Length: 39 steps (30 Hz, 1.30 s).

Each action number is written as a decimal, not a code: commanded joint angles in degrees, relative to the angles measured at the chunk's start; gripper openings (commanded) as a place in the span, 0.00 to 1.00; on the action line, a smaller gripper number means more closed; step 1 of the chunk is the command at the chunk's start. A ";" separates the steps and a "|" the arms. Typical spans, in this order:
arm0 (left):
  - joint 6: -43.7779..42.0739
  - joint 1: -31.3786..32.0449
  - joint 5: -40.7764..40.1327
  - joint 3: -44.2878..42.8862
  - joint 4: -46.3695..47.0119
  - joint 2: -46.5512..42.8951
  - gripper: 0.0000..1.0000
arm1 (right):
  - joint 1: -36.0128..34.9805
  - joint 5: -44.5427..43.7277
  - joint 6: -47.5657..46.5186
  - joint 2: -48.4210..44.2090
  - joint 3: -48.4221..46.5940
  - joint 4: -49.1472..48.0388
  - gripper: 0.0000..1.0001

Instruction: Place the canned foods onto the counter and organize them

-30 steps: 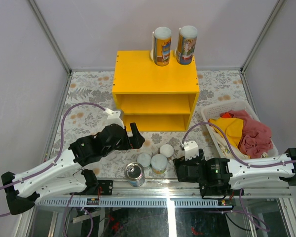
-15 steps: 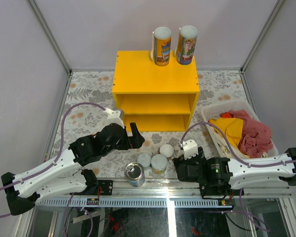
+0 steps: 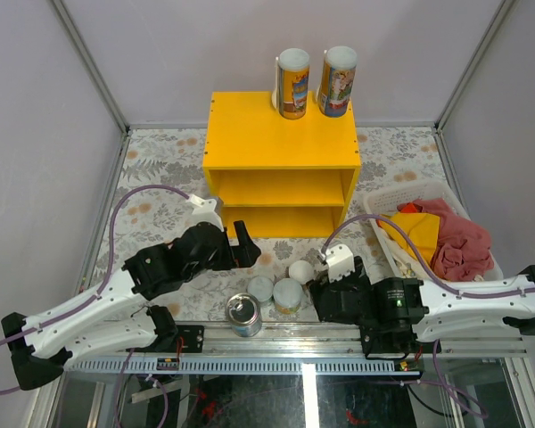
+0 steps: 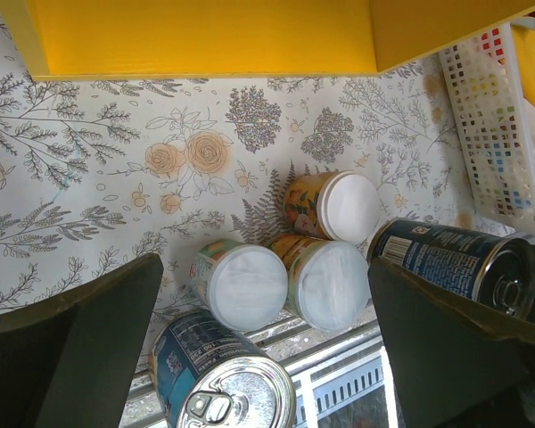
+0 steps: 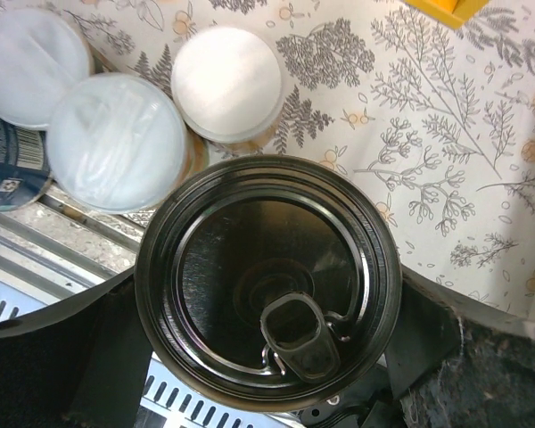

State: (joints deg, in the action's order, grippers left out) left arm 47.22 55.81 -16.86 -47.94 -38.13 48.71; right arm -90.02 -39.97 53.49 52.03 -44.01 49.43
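Wide blue-labelled tin with silver pull-tab lid (image 5: 266,267) clamped in right gripper (image 3: 324,292), beside three small white-lidded cans (image 4: 250,287) and second blue tin (image 4: 216,385) on floral bench (image 4: 116,178), left gripper (image 4: 266,267) spread apart above them, two tall cans (image 3: 293,85) atop bright yellow box-shaped counter (image 3: 281,143)

Crowded near edge
Three small cans (image 3: 288,292) huddle between a blue tin (image 3: 243,314) and the right claw's (image 3: 321,292) held tin (image 5: 267,281); bare desk (image 3: 160,165) lies left. Two tall cans (image 3: 293,85) stand at the counter's (image 3: 281,134) back edge, front top bare.
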 commanded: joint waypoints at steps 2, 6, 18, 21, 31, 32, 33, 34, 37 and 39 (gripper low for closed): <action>-0.90 -0.52 0.36 0.21 2.36 -1.36 1.00 | -0.45 -6.53 -3.19 0.78 -8.82 -0.45 0.28; -0.82 -0.55 0.34 0.38 2.40 -1.70 1.00 | -0.45 -6.60 -5.30 1.50 -11.86 -0.30 0.28; -0.90 -0.76 0.25 0.84 2.25 -2.42 1.00 | -0.56 -7.95 -12.27 5.09 -23.41 0.34 0.27; -0.96 -0.87 0.40 1.04 2.30 -2.56 1.00 | -0.58 -8.99 -14.63 6.74 -28.67 1.97 0.27; -0.99 -0.92 0.64 1.21 2.56 -3.19 1.00 | -0.47 -11.56 -19.65 12.30 -42.50 5.50 0.23; -0.97 -0.96 0.70 1.19 2.48 -3.31 1.00 | -0.53 -11.87 -20.16 12.91 -43.93 5.92 0.22; -0.91 -0.97 0.69 1.26 2.45 -3.47 1.00 | -0.43 -11.92 -20.77 13.49 -45.19 6.14 0.21; -0.90 -0.96 0.71 1.23 2.42 -3.53 1.00 | -0.50 -11.92 -21.53 13.98 -46.61 6.16 0.21; -0.90 -0.92 0.70 0.89 2.20 -3.71 1.00 | -0.45 -10.08 -22.63 15.78 -49.70 6.83 0.21; -1.07 -0.90 0.61 0.46 2.05 -3.72 1.00 | -0.49 -8.23 -22.36 17.21 -50.91 8.05 0.21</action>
State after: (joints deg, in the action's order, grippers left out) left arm 47.24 55.22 -16.84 -47.09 -38.11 45.65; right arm -90.11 -45.52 33.52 68.34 -88.47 60.38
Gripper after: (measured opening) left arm 0.996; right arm 0.939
